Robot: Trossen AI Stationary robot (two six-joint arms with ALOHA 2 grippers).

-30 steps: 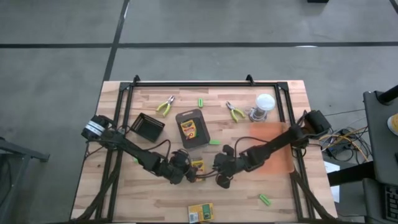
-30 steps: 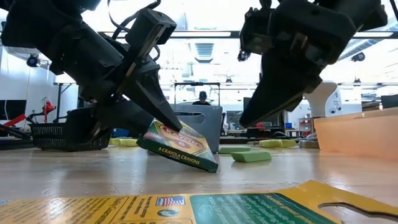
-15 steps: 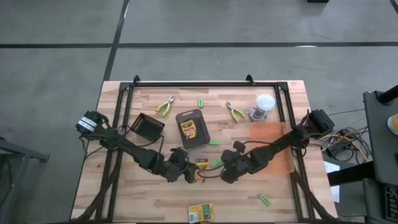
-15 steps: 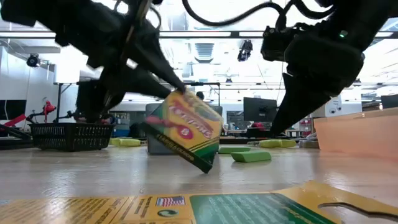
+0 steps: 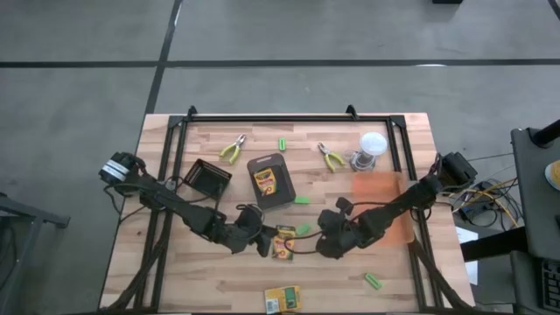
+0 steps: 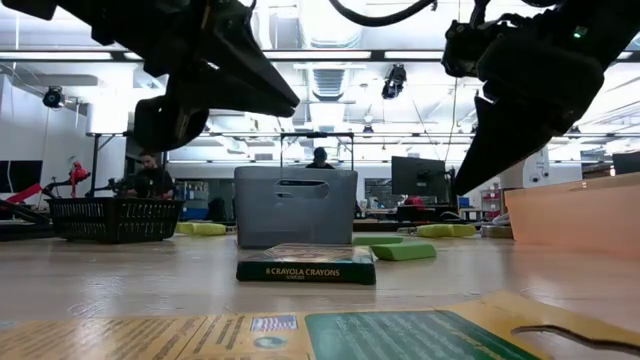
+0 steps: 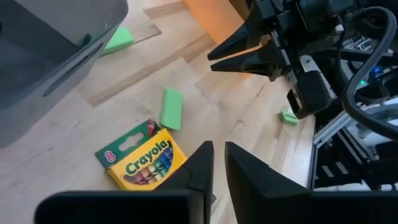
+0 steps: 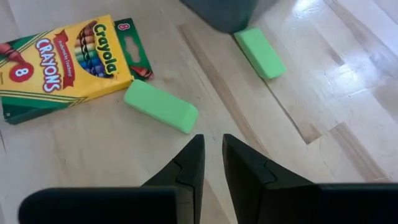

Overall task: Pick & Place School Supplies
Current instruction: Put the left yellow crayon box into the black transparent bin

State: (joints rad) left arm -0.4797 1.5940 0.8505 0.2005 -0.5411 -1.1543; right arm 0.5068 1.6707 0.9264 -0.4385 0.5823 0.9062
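The left claw has its fingers drawn together on nothing, hanging just beside the crayon box, on that box's left-arm side and lifted off the surface. The box lies flat, face up, near the middle of the surface, free of both claws. Across the box from it, the right claw is likewise nearly shut and empty, tips pointing down toward a green stick that lies just beside the box's flap end. A second green stick lies a little farther from the box, near the corner of the grey tray, which sits behind the box and carries another crayon box. A third crayon box rests at the front edge, well apart from the first.

The box looks light: thin card, stiff across its face but easy to crush, and smooth enough to slide on the wood. Lying flat, it offers little height; the long narrow edges seem the best hold, pinched across the short width with gentle pressure. The stick looks small, solid and light, probably easiest taken across its narrow sides
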